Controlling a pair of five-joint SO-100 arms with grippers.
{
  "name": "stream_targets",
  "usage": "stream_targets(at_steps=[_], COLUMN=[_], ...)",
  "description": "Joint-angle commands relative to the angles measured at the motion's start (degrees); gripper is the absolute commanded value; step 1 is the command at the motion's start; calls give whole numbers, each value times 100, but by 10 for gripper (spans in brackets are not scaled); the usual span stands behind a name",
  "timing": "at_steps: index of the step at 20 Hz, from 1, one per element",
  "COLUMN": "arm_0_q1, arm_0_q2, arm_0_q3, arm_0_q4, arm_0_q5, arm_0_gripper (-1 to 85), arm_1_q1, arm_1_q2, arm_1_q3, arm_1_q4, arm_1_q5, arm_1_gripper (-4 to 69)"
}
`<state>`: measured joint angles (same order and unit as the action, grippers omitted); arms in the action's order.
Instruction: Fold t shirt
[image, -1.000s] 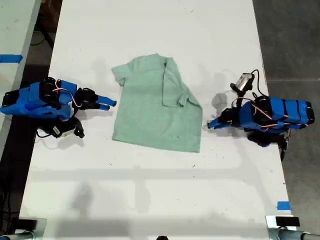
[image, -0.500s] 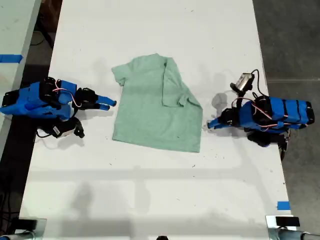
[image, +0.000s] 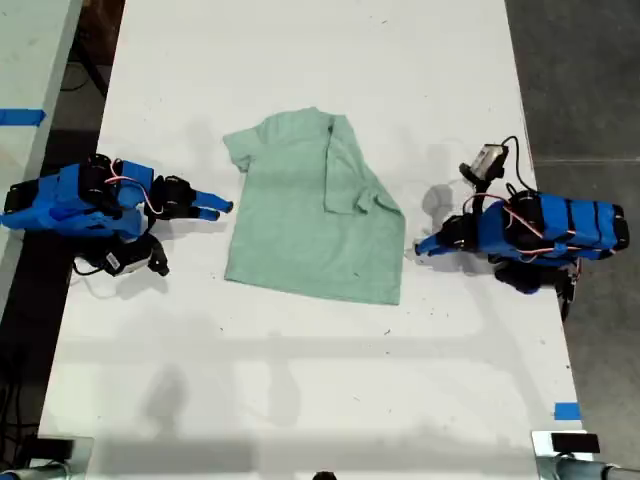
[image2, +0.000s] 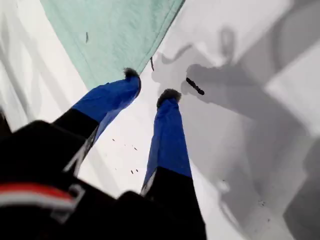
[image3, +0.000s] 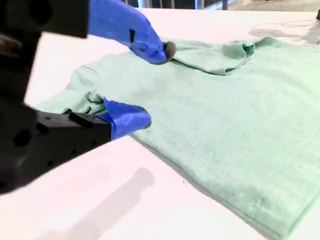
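Between arms, t shirt flat, neck toward exterior view's top; first gripper and second gripper unclenched, empty.

Long white counter running top to bottom through the exterior view. The mint t shirt lies flat around the middle, one side folded over onto itself. A blue arm rests at the middle left, another arm at the middle right. Small blue tape bit sits lower right.
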<state>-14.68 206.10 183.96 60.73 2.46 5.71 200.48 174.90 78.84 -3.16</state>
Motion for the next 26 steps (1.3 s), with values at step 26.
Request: stream_targets(at_steps=[26], arm_0_q1=[-229], arm_0_q2=[35], arm_0_q3=[79], arm_0_q4=[-202], arm_0_q5=[1582], arm_0_gripper=[138], arm_1_q1=[35], arm_1_q2=[44], arm_1_q3=[272], arm_1_q4=[-141], arm_1_q5=[-18], arm_1_gripper=[106])
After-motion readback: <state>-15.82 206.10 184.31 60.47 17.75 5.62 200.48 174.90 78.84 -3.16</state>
